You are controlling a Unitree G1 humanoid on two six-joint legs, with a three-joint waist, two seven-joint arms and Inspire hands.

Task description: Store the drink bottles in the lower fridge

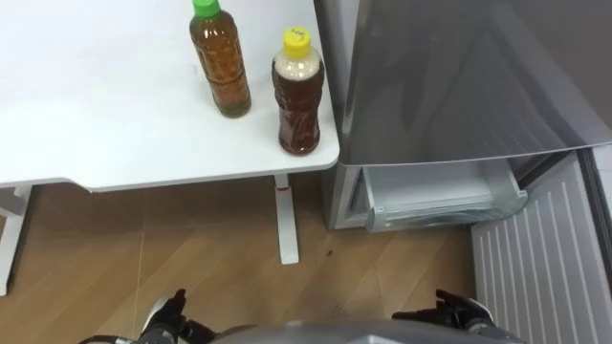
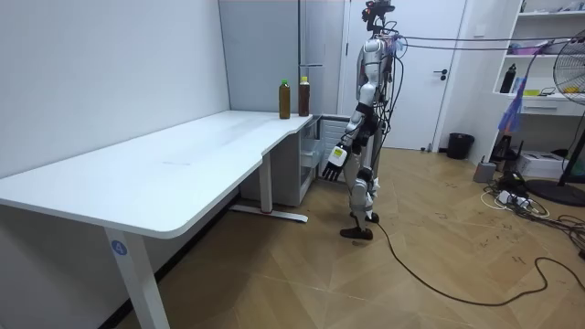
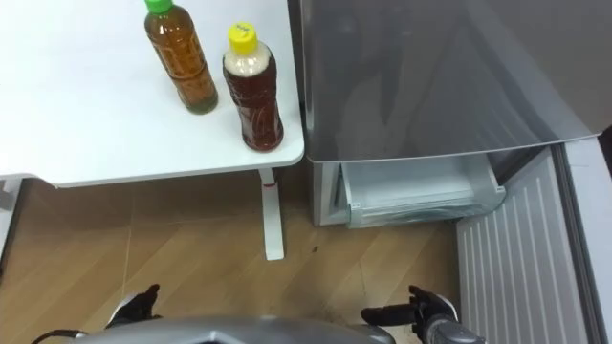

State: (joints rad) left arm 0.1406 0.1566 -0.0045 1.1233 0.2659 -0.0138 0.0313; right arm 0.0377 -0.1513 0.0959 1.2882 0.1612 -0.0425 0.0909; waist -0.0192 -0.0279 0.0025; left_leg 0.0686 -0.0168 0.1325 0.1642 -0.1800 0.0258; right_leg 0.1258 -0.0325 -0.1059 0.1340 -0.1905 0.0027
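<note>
Open drawer point(image 1: 440, 196) at 4 o'clock of the worktop point(image 1: 96, 115). Green-cap bottle point(image 1: 221, 62) holds amber drink, yellow-cap bottle point(image 1: 298, 96) darker brown. Left hand point(image 2: 335, 160) hangs loose-fingered; right hand point(image 1: 464, 311): open.

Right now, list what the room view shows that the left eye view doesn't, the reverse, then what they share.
Room view: the robot standing at the end of the white table before the grey fridge, plus a black bin and a fan. Left eye view: the inside of the open lower fridge drawer and a ribbed white panel beside it. Shared: table, fridge, the green-capped bottle, the yellow-capped bottle, the open left hand.
</note>
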